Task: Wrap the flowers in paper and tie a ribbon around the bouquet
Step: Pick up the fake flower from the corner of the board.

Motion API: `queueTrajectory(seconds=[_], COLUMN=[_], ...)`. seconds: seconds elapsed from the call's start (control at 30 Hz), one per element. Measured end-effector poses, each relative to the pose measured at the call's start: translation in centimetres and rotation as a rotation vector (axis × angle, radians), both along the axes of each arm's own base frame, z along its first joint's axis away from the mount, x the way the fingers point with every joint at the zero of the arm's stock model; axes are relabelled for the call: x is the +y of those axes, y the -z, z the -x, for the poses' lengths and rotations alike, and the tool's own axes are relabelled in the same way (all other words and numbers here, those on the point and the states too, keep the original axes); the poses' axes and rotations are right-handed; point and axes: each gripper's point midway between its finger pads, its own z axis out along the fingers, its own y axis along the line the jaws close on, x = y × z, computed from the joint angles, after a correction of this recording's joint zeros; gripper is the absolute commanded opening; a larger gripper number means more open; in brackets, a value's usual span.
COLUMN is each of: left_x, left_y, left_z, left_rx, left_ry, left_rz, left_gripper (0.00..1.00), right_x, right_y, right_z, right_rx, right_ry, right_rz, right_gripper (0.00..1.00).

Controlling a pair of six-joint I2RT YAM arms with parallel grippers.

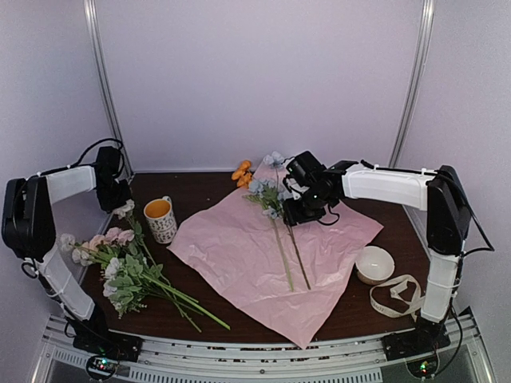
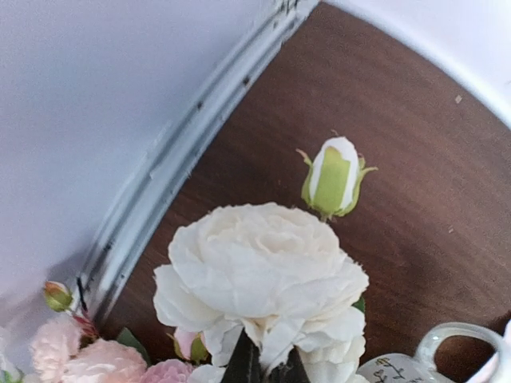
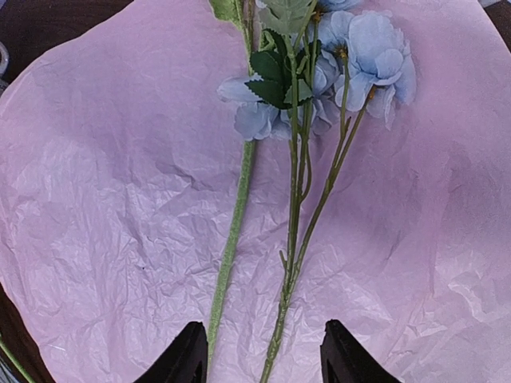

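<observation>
The paper (image 1: 263, 255) lies spread flat mid-table, pink in the top view and lilac (image 3: 104, 199) in the right wrist view. Two stems of the flowers (image 3: 295, 159), with blue and orange (image 1: 242, 174) blooms, lie on it. My right gripper (image 1: 297, 209) hovers open over them, both stems between its fingers (image 3: 188, 359). The main bunch of flowers (image 1: 120, 271) lies at the left. My left gripper (image 2: 267, 365) is shut on the base of its white bloom (image 2: 263, 263), left of the mug. The ribbon (image 1: 397, 295) lies loose at the front right. No wrapped bouquet is in view.
A yellow-lined patterned mug (image 1: 160, 219) stands between the bunch and the paper. A white bowl (image 1: 374, 264) sits right of the paper, beside the ribbon. The left wall rail (image 2: 176, 159) runs close beside my left gripper.
</observation>
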Motion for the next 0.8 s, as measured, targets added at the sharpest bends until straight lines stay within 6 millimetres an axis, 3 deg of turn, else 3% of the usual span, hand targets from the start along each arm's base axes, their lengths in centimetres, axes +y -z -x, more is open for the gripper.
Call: queueTrajectory(seconds=[0.17, 0.37, 0.43, 0.53, 0.67, 0.8], left_x=[1.2, 1.7, 0.5, -3.0, -6.6, -9.9], left_y=[-9.7, -22.9, -27.1, -33.2, -38.1, -40.9], left_z=[0.8, 5.2, 7.1, 10.4, 13.2, 14.4], left_rx=[-0.217, -0.536, -0.654, -0.856, -1.02, -1.141], left_ry=[0.008, 0.032, 0.076, 0.189, 0.328, 0.469], left_rz=[-0.105, -0.267, -0.321, -0.366, -0.354, -0.272], left_gripper=[0.0, 0.0, 0.0, 0.0, 0.0, 0.0], right_x=[0.1, 0.3, 0.6, 1.5, 4.0, 9.1], right_y=[0.1, -0.2, -0.8, -1.8, -3.8, -7.9], right_z=[0.2, 0.6, 0.6, 0.8, 1.7, 5.7], right_rx=[0.004, -0.001, -0.012, -0.031, -0.088, -0.195], right_ry=[-0.004, -0.019, -0.032, -0.064, -0.164, -0.391], right_rz=[-0.003, -0.013, -0.027, -0.065, -0.117, -0.209], right_gripper=[0.49, 0.49, 0.49, 0.49, 0.5, 0.54])
